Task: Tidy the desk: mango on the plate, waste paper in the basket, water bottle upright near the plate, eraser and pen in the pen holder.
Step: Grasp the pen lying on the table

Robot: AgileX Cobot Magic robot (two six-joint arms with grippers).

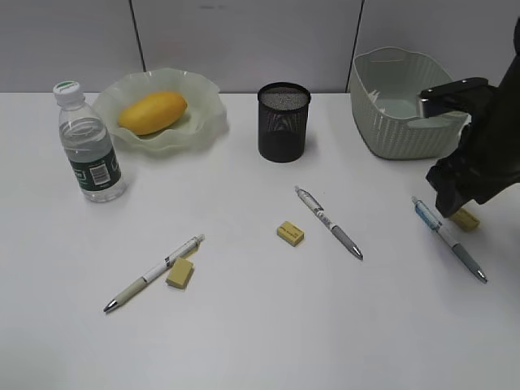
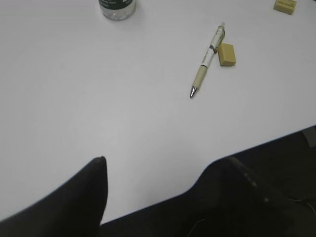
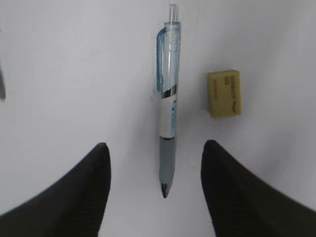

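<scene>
Right end effector lining up over the blue pen

The right end effector (image 3: 155,170) is hovering with its fingers spread either side of the blue pen (image 3: 168,106), straddling the barrel so a pinch can follow; nothing is being held, though its height above the surface (image 1: 260,325) is hard to judge. An eraser (image 3: 223,92) is lying just beyond its right finger. The left end effector (image 2: 163,173) is waiting spread and empty, with a beige pen (image 2: 208,57) and another eraser (image 2: 227,54) ahead of it. The pen holder (image 1: 283,122) is standing well off to the right end effector's left, awaiting both.
</scene>
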